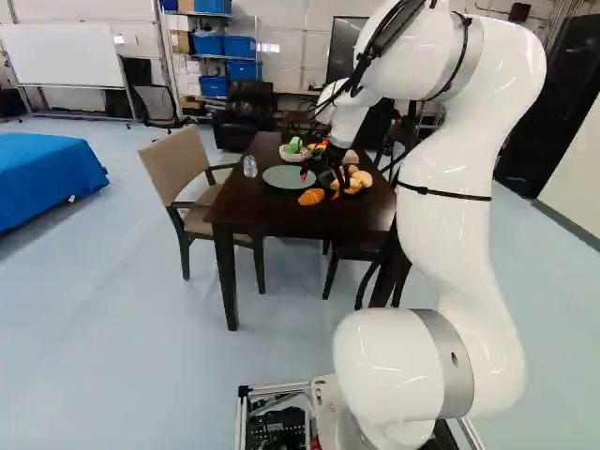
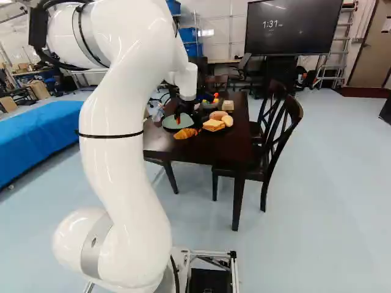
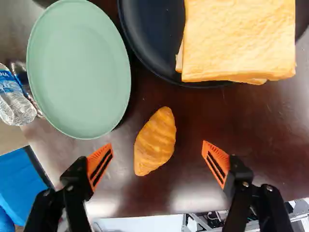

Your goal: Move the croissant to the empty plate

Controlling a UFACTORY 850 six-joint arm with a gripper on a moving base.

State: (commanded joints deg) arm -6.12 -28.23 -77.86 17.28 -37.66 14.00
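Observation:
In the left base view my gripper (image 1: 323, 172) hangs over the table by the croissant (image 1: 311, 197) and the green plate (image 1: 281, 176). From the wrist, the gripper (image 3: 158, 162) stands wide open. The croissant (image 3: 155, 141) lies on the bare tabletop between and slightly ahead of the two orange pads, touching neither. Beside it, the green plate (image 3: 78, 70) holds nothing. In the right base view the croissant (image 2: 186, 133) lies near the table's close edge.
A dark plate (image 3: 166, 72) with bread slices (image 3: 239, 38) is ahead of the gripper. A water bottle stands beside the green plate. Chairs (image 1: 187, 169) (image 2: 278, 137) flank the table (image 2: 201, 151); rolls and a bowl (image 1: 292, 156) are on it.

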